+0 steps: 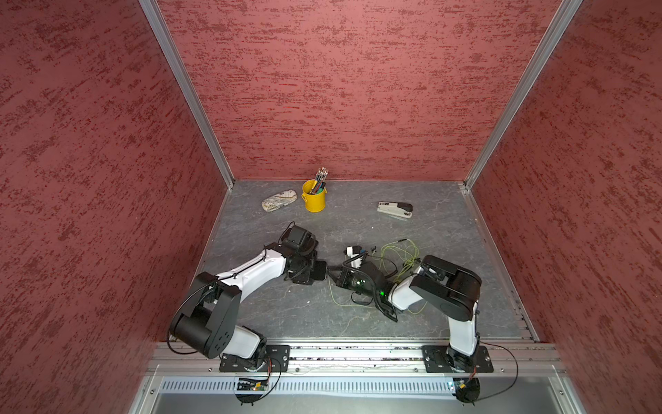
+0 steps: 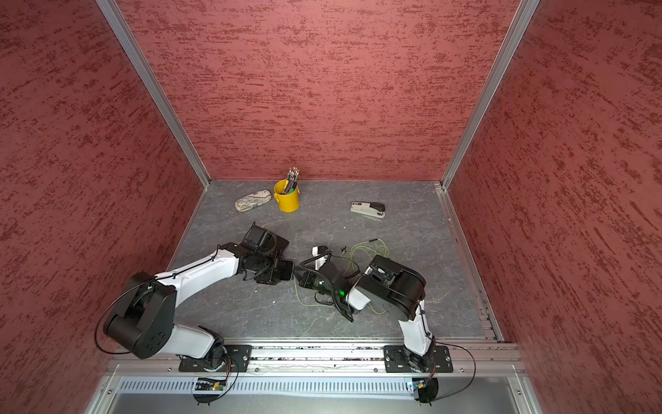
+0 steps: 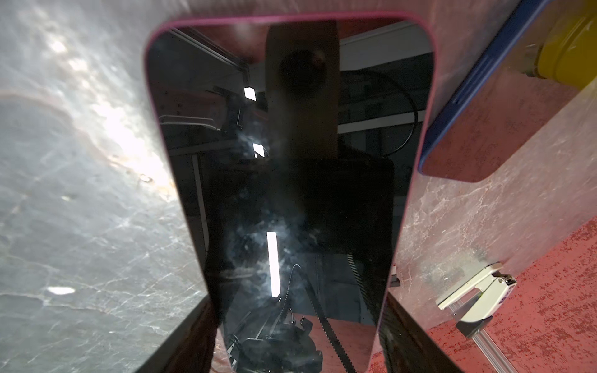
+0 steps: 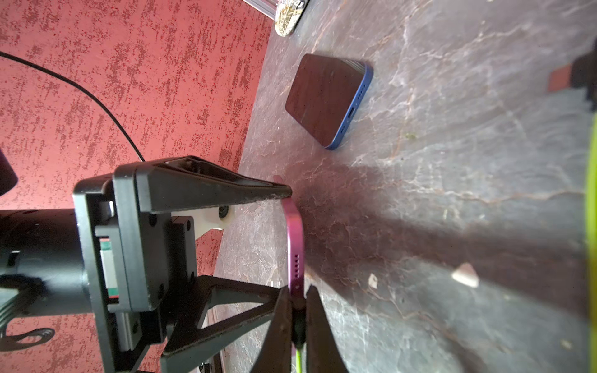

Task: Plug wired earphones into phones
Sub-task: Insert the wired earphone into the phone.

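robot arms meet mid-table above a grey marbled tabletop [image 1: 447, 233]. left gripper [image 4: 285, 240] stands wide, its fingers clamped across a flat black glossy phone with a magenta rim [image 3: 290, 161], whose short end faces the right arm. right gripper [image 4: 298, 295] is pinched narrow on a small black plug [image 4: 298, 323] trailing thin lime-green earphone cable [image 4: 298, 358]. the plug sits at the phone's end, beside a row of holes; whether it is seated cannot be told. the wrist views show a second black phone with a blue rim [image 4: 326, 100], lying flat and apart; in the top right view part of it shows behind the left gripper. the top views alone show loose loops of green cable [image 1: 397, 251] on the table beside the right arm.
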{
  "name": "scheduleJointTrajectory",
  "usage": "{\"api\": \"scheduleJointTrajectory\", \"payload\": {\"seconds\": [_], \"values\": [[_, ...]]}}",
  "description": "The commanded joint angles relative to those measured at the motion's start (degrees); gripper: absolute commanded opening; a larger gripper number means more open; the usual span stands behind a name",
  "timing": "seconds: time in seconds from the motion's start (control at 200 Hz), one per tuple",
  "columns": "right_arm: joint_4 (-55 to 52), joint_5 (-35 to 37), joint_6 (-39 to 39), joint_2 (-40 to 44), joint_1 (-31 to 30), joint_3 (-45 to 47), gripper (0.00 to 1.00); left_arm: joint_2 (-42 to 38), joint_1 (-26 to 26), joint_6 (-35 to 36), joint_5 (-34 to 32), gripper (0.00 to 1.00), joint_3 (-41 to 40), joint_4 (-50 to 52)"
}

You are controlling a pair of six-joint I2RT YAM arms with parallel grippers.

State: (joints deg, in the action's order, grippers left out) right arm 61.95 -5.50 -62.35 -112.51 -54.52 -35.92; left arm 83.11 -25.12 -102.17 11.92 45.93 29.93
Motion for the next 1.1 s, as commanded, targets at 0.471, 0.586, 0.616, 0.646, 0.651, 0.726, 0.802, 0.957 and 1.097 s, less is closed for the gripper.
{"api": "scheduleJointTrajectory", "payload": {"seconds": [0.471, 0.586, 0.616, 0.646, 0.651, 0.726, 0.802, 0.957, 1.097], "values": [[-3.43, 1.23, 2.29, 5.7, -1.29, -1.1, 0.24, -5.97, -0.54, -1.43, 5.1, 0.58, -1.71, 0.02], [-4.36, 1.88, 2.23, 6.67, -1.24, -0.94, 0.38, -6.17, -0.21, -1.01, 3.35, 0.58, -1.67, 1.4], [-4.59, 2.03, 2.29, 6.98, -1.28, -0.86, 0.42, -6.23, -0.08, -0.9, 3.0, 0.58, -1.84, 1.58], [-4.86, 2.15, 2.41, 7.31, -1.29, -0.8, 0.46, -6.21, 0.07, -0.82, 2.66, 0.58, -1.93, 1.6], [-4.93, 2.16, 2.45, 7.4, -1.29, -0.81, 0.47, -6.21, 0.07, -0.83, 2.62, 0.58, -1.96, 1.61], [-6.46, 2.46, 2.9, 8.06, -1.32, -1.14, 0.54, -6.04, 0.5, -0.79, 2.28, 0.58, -2.22, 1.82], [-7.43, 2.77, 3.07, 8.53, -1.29, -1.18, 0.58, -5.95, 1.04, -0.51, 2.16, 0.58, -2.31, 1.97], [-8.89, 3.39, 3.02, 9.0, -1.29, -0.91, 0.57, -6.47, 1.39, -0.28, 1.87, 0.58, -2.25, 2.41], [-8.79, 3.06, 2.77, 8.79, -1.29, -0.78, 0.46, -6.99, 1.62, -0.25, 1.52, 0.58, -2.18, 2.63]]}}
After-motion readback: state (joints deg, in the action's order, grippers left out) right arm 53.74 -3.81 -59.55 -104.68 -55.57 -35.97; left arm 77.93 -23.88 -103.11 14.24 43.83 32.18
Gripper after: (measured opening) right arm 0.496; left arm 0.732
